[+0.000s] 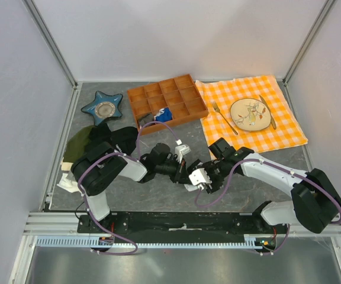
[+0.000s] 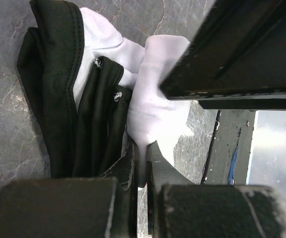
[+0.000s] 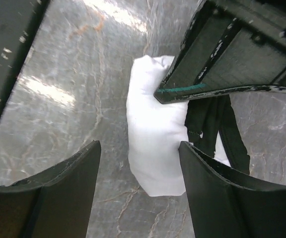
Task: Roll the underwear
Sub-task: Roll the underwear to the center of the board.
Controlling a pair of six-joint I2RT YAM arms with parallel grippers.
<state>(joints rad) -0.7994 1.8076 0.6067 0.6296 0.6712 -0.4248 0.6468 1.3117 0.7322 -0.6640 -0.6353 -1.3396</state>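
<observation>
The underwear [image 2: 158,99] is a small white garment with black trim [image 2: 58,89], partly rolled into a white bundle on the grey table. My left gripper [image 2: 142,148] is shut on a fold of the white fabric at the bundle's near end. In the right wrist view the white roll [image 3: 153,134] lies between the spread fingers of my right gripper [image 3: 139,146], which is open, with one finger [image 3: 202,168] against the roll's side. In the top view both grippers, left [image 1: 185,173] and right [image 1: 201,177], meet at the table's middle and hide most of the garment.
An orange divided tray [image 1: 167,100] and a blue star dish [image 1: 102,106] stand at the back. A checked cloth [image 1: 283,127] with a plate and cutlery lies back right. A black clothing heap [image 1: 120,139] and an olive cloth [image 1: 76,142] lie at the left.
</observation>
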